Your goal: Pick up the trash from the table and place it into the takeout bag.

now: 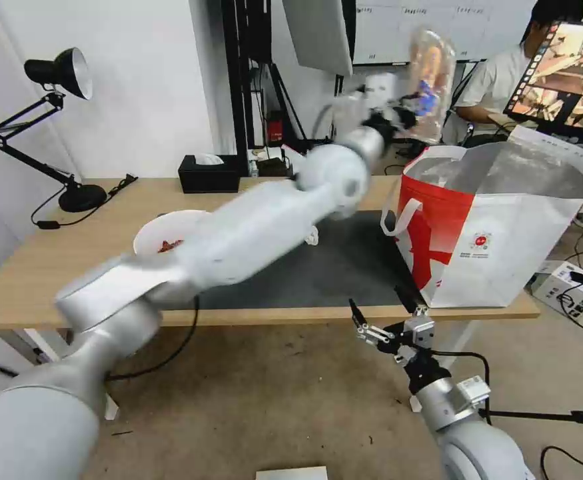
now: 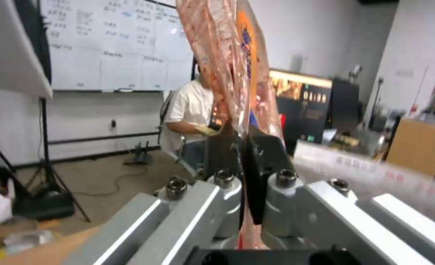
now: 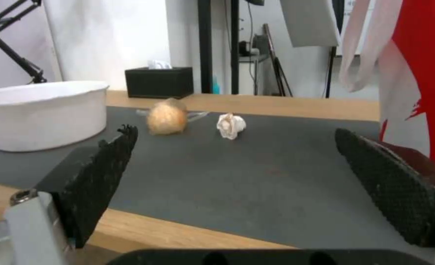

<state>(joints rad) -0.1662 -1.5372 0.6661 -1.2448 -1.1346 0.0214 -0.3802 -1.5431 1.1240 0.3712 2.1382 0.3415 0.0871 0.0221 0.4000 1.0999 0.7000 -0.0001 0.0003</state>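
My left gripper (image 1: 398, 120) is shut on the clear plastic food bag (image 1: 432, 73) with leftovers and holds it upright in the air, above the far left corner of the takeout bag (image 1: 504, 227). In the left wrist view the jaws pinch the plastic bag's (image 2: 227, 73) edge. On the table (image 1: 71, 267) stand the white bowl (image 1: 168, 237) of red scraps and the white garlic bulb, with the clear bag holding a beige lump (image 3: 166, 117) on the dark mat (image 1: 344, 267). My right gripper (image 1: 381, 313) is held open at the table's front edge.
A black tissue box (image 1: 208, 173) sits at the table's back edge and a black desk lamp (image 1: 58, 120) at its far left. The bag's loop handle (image 3: 364, 48) hangs close to my right gripper. Boxes and cables lie on the floor at right.
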